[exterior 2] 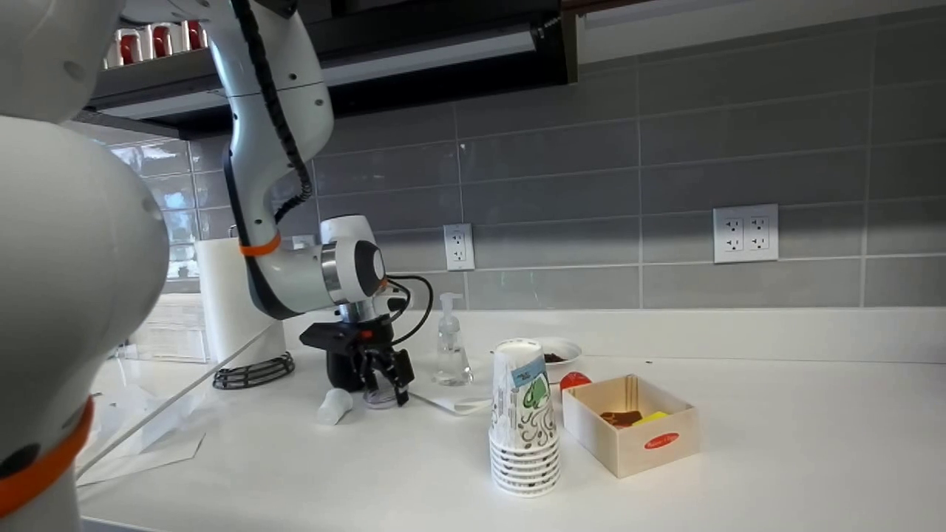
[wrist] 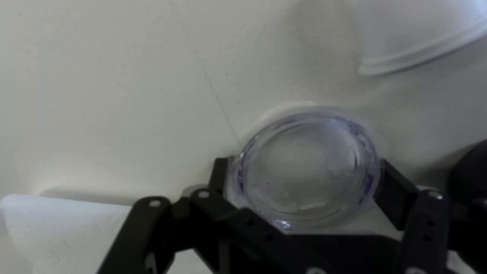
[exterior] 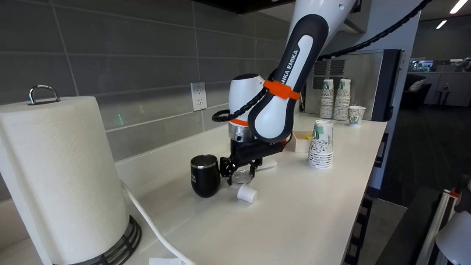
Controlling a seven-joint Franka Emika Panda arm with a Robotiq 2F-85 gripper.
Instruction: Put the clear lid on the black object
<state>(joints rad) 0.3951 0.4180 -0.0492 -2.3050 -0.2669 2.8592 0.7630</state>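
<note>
The clear lid [exterior: 241,178] is at the counter surface between the fingers of my gripper [exterior: 241,176]. In the wrist view the round lid [wrist: 308,171] spans the jaws [wrist: 304,177], with a black fingertip against its left and right edges. It also shows low between the fingers in an exterior view [exterior 2: 380,399]. The black cup [exterior: 204,178] stands upright beside the gripper, its silver-rimmed mouth uncovered. It is partly hidden behind the gripper in an exterior view [exterior 2: 340,373], and only its dark edge [wrist: 468,169] shows in the wrist view.
A small white cylindrical piece [exterior: 247,193] lies close to the lid. A paper towel roll [exterior: 62,176], stacked paper cups [exterior: 321,147], a wooden box [exterior 2: 632,436] and a soap bottle [exterior 2: 451,355] stand on the counter. A tiled wall runs behind.
</note>
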